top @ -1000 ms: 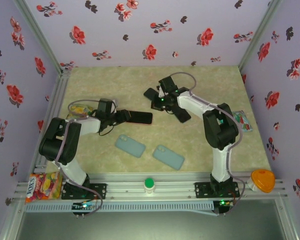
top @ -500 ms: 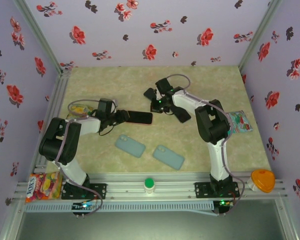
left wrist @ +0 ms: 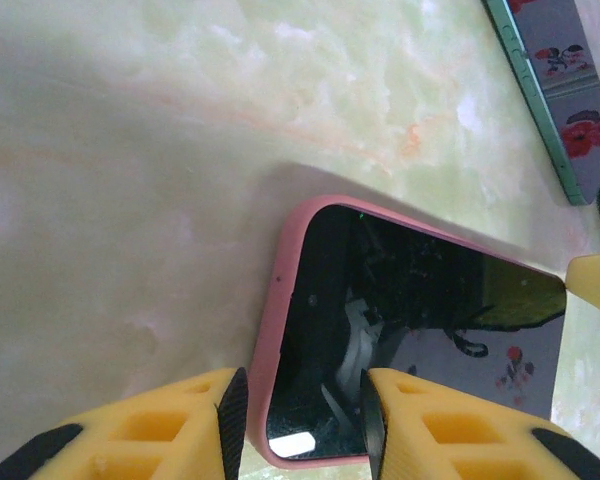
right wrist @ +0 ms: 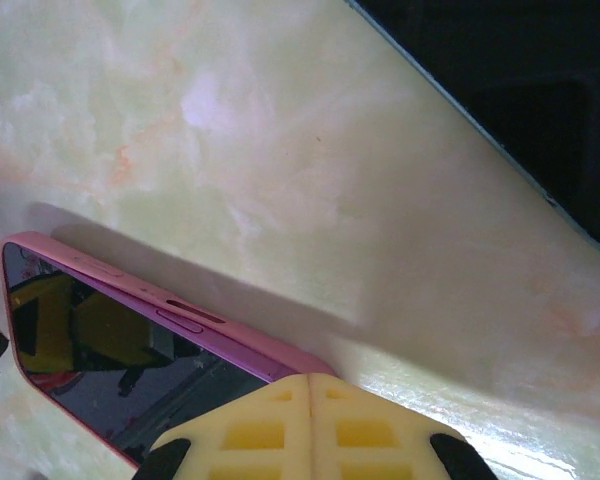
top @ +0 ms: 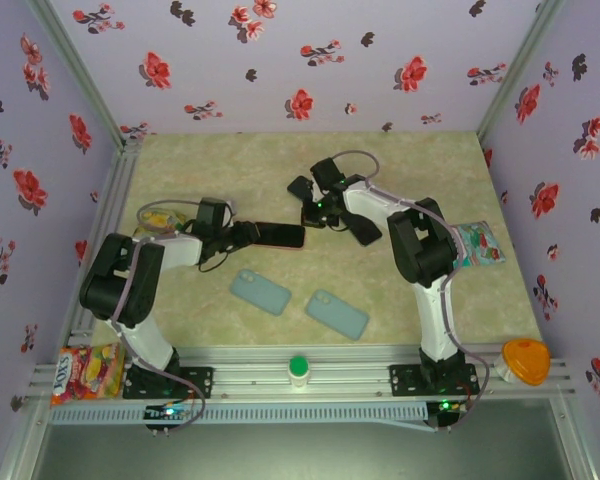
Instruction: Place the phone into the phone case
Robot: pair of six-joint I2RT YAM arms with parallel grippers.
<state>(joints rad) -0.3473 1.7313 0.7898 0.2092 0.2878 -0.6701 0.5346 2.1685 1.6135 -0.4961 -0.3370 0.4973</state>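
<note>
The phone (top: 280, 235), pink-edged with a black screen, lies left of the table's middle. My left gripper (top: 244, 235) is part open around its left end. In the left wrist view one pad (left wrist: 232, 420) sits against the pink edge of the phone (left wrist: 380, 300) and the other overlaps the screen. My right gripper (top: 313, 216) is shut, with its fingertips at the phone's right end. In the right wrist view the right gripper (right wrist: 310, 385) rests against the corner of the phone (right wrist: 130, 350). A black phone case (top: 364, 229) lies beside the right arm, and the black piece behind the right gripper appears at the upper right of the right wrist view.
Another black piece (top: 300, 187) lies behind the right gripper. Two teal cases (top: 260, 291) (top: 337, 314) lie near the front. Snack packets sit at the left (top: 160, 218) and right (top: 477, 243). An orange object (top: 525, 360) and a green knob (top: 298, 367) are on the front rail.
The left jaws have narrowed onto the phone's end. The right arm has lowered its shut gripper closer to the phone's right end. The phone has stayed put.
</note>
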